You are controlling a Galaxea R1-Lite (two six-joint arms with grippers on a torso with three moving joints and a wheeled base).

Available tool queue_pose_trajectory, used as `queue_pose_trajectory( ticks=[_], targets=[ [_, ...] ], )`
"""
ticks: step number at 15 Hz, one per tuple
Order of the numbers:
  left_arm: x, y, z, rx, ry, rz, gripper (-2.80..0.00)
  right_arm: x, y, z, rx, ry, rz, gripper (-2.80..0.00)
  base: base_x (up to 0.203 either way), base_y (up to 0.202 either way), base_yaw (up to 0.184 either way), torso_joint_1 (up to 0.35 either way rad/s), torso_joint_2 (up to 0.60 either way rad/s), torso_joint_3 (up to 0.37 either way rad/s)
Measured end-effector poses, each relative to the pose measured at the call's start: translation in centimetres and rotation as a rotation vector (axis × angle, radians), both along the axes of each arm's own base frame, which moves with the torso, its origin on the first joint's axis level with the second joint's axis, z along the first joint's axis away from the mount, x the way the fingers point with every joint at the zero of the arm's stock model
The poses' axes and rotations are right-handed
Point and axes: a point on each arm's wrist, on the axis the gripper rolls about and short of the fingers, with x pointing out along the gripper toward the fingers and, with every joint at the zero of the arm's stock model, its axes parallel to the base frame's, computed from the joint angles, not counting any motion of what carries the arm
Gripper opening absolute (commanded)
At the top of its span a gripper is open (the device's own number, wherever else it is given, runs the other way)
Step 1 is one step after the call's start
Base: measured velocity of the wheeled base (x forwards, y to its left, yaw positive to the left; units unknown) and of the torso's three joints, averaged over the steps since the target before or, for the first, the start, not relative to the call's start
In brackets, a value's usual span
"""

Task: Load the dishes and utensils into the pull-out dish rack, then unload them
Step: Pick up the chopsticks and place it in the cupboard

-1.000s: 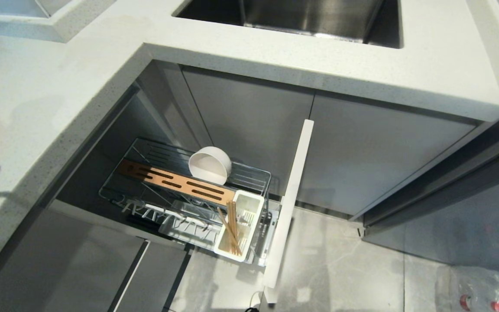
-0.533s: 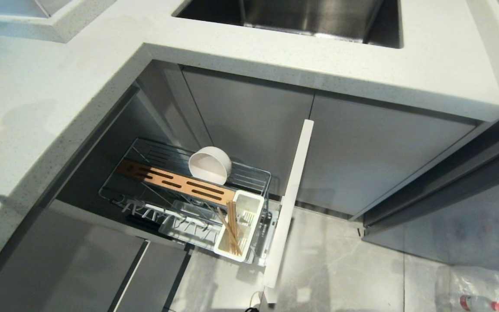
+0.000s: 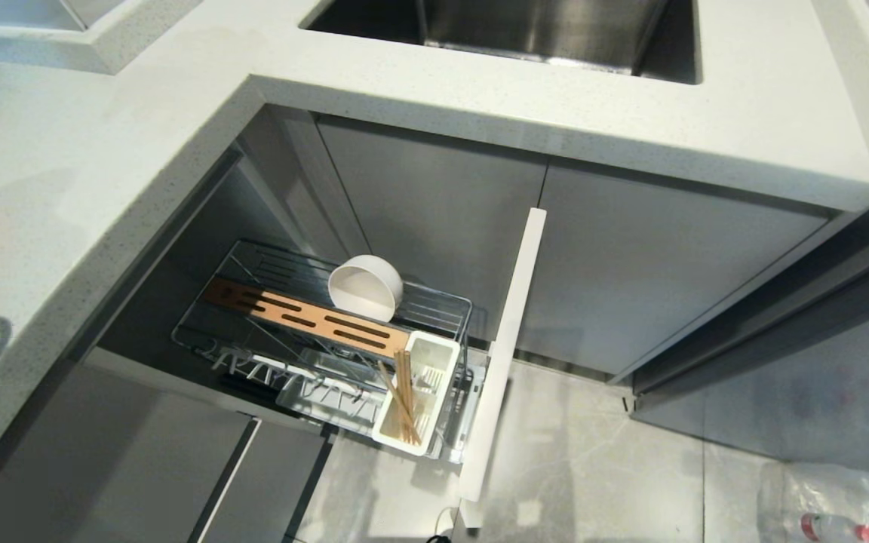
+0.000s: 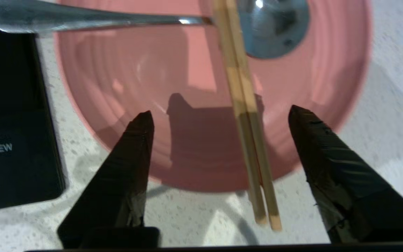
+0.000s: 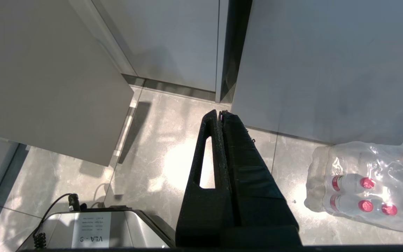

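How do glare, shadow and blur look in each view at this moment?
Head view: sharp, evenly lit; a curved shadow falls on the counter at the left edge. Left wrist view: the chopsticks are fairly sharp, the spoon carries a bright glint, and a dark shadow lies on the pink plate. Right wrist view: sharp, with a glare patch on the floor tiles.

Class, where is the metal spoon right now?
In the left wrist view, the spoon lies across the pink plate on the countertop, under the loose chopsticks.
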Motion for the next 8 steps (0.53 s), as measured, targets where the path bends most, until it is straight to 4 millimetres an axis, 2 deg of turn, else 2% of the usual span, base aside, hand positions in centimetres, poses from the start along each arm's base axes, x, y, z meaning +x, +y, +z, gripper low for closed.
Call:
queue_pose_trajectory(
  ticks=[4, 8],
  targets=[
    [0.9, 1.2, -0.4, 0.0, -0.033, 0.025, 0.0, 0.0, 0.0, 0.0, 0.0, 0.0, 0.0, -2.8, 0.0, 0.0, 0.0, 0.0, 0.0, 0.0],
    [1.9, 1.9, -1.8, -0.037, -0.037, 0.014, 0.0, 0.0, 0.0, 0.0, 0.0, 0.0, 0.0, -2.8, 0.0, 0.0, 0.0, 0.0, 0.0, 0.0]
  ],
)
